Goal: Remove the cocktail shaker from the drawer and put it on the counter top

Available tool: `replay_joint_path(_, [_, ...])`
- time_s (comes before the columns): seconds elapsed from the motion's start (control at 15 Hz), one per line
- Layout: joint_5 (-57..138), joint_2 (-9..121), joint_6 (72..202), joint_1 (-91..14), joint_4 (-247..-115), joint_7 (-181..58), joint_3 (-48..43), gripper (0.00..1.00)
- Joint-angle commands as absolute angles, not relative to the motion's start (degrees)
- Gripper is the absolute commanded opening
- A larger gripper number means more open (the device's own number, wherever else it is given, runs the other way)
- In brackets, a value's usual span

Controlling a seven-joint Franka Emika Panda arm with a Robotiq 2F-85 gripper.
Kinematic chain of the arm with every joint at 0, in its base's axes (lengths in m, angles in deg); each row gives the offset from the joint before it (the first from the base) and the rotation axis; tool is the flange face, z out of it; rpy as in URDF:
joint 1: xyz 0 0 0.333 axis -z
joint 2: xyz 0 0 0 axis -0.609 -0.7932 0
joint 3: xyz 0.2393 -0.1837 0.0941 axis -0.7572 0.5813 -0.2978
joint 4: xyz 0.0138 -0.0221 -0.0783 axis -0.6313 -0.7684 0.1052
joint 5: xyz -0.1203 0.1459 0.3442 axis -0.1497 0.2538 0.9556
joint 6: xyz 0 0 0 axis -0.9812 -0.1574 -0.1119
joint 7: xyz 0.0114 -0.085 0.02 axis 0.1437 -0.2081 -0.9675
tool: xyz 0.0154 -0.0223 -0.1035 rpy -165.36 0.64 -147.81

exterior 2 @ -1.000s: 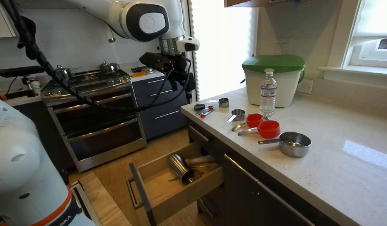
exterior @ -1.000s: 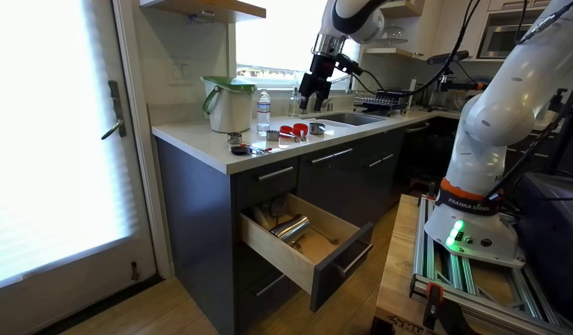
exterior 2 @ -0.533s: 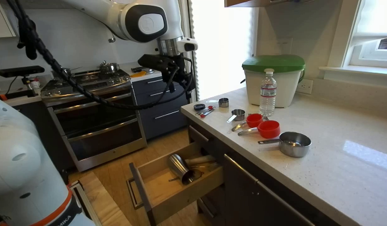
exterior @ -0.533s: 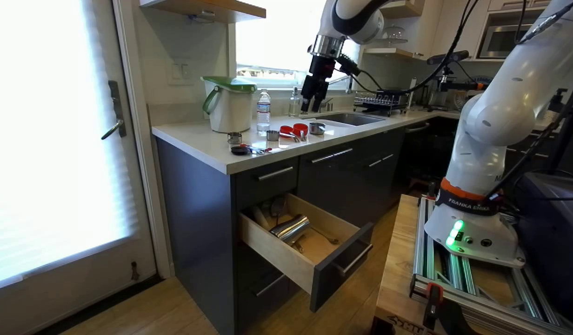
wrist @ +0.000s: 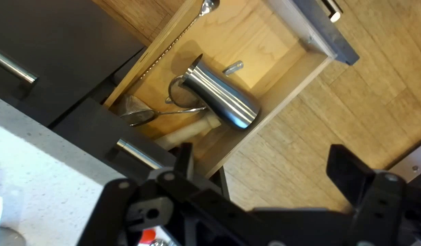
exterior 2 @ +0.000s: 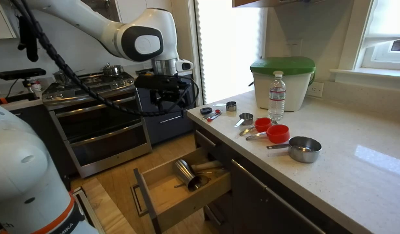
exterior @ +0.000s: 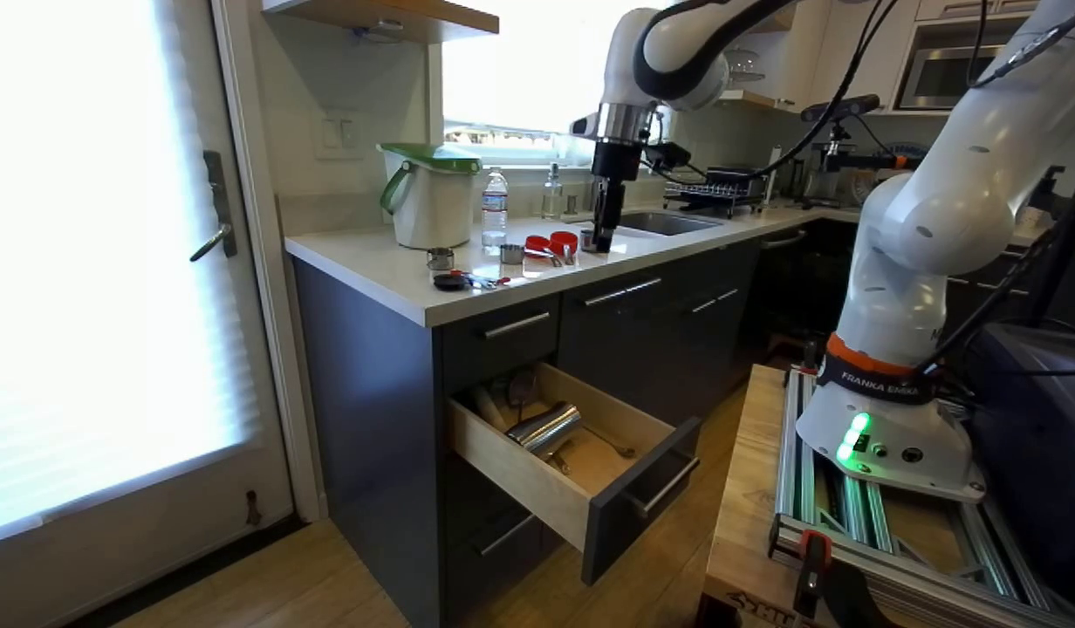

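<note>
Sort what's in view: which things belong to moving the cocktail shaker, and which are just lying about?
For the job:
cocktail shaker, on its side
drawer, pulled open
counter top, the destination
gripper, open

Just lying about:
in the drawer: bar spoon, conical mesh strainer, round strainer, pale rod
on the counter top: water bottle, green-lidded bin, red measuring cups, steel measuring cups, measuring spoons

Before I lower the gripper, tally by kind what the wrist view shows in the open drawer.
Cocktail shaker: 1
Mesh strainers: 2
Long twisted-handle bar spoon: 1
Pale cylindrical tool: 1
Total visible: 5
The drawer has its back end hidden, so there may be more.
</note>
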State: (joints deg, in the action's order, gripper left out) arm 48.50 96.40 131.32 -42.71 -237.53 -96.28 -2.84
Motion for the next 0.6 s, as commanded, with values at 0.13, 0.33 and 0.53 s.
replay_joint_path(0.13, [46.4,96.5,136.3,-45.0,-241.8,-101.7,-2.6,1.0])
replay_joint_path(0.33, [46.4,96.6,139.8,-46.3,-244.2,-103.7,-2.7,1.0])
replay_joint_path(0.53, [44.1,96.4,140.0,-46.3,-245.1,-105.1,-3.7,1.0])
